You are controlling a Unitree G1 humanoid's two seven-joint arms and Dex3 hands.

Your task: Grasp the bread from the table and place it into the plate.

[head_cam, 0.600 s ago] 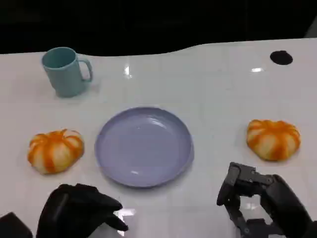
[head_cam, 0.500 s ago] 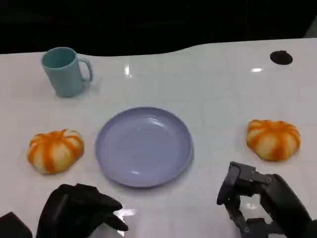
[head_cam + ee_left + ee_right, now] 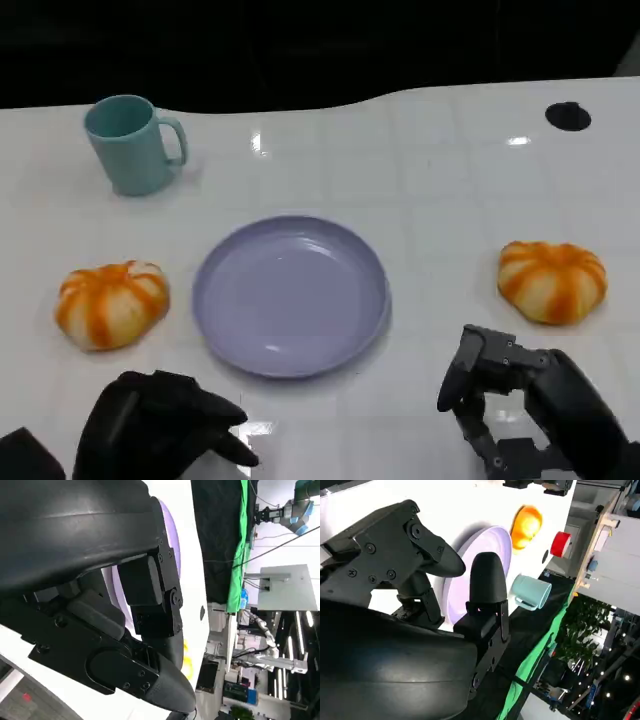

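A: Bread is sitting on the table [image 3: 430, 170] in two places: one orange-striped bun [image 3: 111, 304] just left of the plate [image 3: 290, 295], another bun [image 3: 552, 281] well off to its right. Neither is being touched.

B: And the plate is lying between them, so either hand is getting a short carry inward. What are the hands doing?

A: Left hand [image 3: 160, 425] is hovering at the near edge below the left bun, fingers curled in around nothing. Right hand [image 3: 520, 405] is hanging near the right bun, fingers nearly closed and holding nothing.

B: So the reach is not yet begun, I'd judge. The teal mug [image 3: 132, 143] is standing far back, out of the way.
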